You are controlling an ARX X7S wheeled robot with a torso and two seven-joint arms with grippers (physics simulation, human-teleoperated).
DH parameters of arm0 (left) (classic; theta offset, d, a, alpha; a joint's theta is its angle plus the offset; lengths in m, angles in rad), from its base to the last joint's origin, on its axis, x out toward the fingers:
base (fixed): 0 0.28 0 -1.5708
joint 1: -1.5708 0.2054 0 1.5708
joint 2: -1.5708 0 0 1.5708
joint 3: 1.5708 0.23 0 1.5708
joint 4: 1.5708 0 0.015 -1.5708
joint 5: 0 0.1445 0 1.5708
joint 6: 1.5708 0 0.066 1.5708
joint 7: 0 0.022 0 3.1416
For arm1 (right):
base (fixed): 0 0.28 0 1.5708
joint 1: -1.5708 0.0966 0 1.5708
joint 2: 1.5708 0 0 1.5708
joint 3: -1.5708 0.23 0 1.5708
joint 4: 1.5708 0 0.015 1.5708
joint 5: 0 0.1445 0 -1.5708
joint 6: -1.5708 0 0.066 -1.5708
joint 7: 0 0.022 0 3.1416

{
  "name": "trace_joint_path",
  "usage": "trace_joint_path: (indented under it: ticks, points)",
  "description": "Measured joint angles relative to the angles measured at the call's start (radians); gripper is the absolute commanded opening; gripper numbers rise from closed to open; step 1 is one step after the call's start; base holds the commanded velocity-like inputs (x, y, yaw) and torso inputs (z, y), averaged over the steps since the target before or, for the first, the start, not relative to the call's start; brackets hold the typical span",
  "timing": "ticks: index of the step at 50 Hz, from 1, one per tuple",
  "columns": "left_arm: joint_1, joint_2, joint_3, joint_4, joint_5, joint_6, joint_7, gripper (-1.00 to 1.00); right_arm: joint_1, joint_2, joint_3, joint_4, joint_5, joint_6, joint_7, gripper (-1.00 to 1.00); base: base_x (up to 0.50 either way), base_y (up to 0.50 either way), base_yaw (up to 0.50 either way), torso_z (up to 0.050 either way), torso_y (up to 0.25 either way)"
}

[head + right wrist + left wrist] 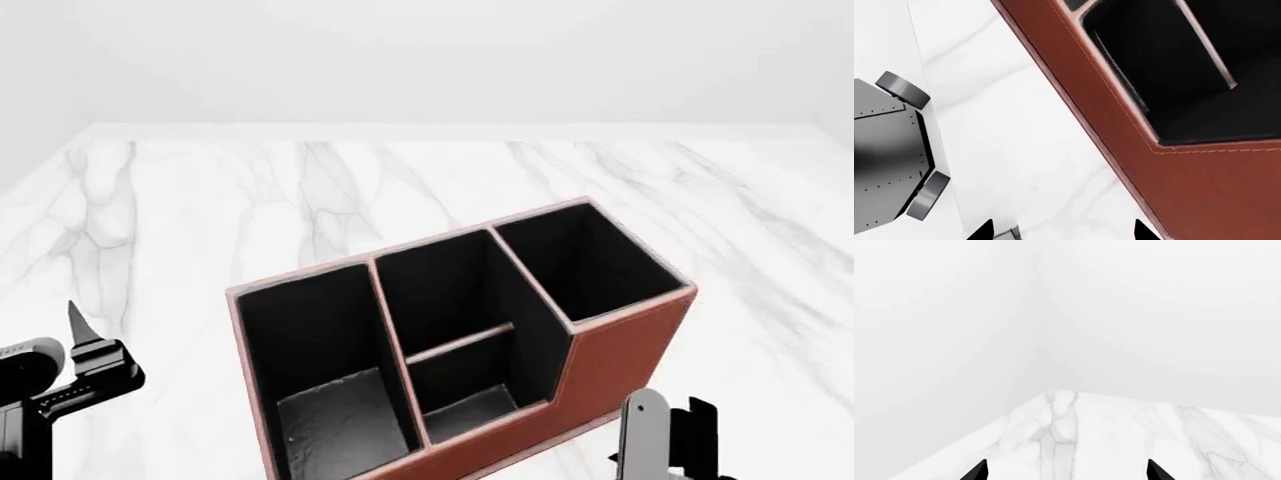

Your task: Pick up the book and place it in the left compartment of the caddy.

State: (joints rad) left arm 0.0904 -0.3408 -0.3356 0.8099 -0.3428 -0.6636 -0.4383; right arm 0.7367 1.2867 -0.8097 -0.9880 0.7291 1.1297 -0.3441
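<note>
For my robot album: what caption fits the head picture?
Brown caddy on a marble table, its left compartment empty.

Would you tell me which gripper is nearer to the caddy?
Right. The right gripper sits just beside the caddy's front wall; the left gripper stands apart, off its left end.

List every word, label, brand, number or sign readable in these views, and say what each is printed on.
None: no view shows any lettering.
The caddy has plain reddish-brown walls with stitching only.
The marble table shows only grey veining.
The left gripper, the right gripper and the robot base bear no marks.
</note>
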Motion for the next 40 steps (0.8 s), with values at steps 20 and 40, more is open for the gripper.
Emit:
trace_joint_path:
  ticks: [20, 40]
  points:
    - [0.001, -0.005, 0.003, -0.002, -0.005, 0.003, -0.005, 1.0, -0.009, 0.018, -0.054, -0.011, -0.1, -0.048, -0.014, 1.0, 0.0, 0.0, 0.0, 0.0, 0.0]
    - [0.008, -0.006, 0.006, -0.014, -0.007, 0.019, -0.008, 1.0, -0.059, 0.115, -0.247, -0.024, -0.397, -0.195, -0.162, 1.0, 0.0, 0.0, 0.0, 0.0, 0.0]
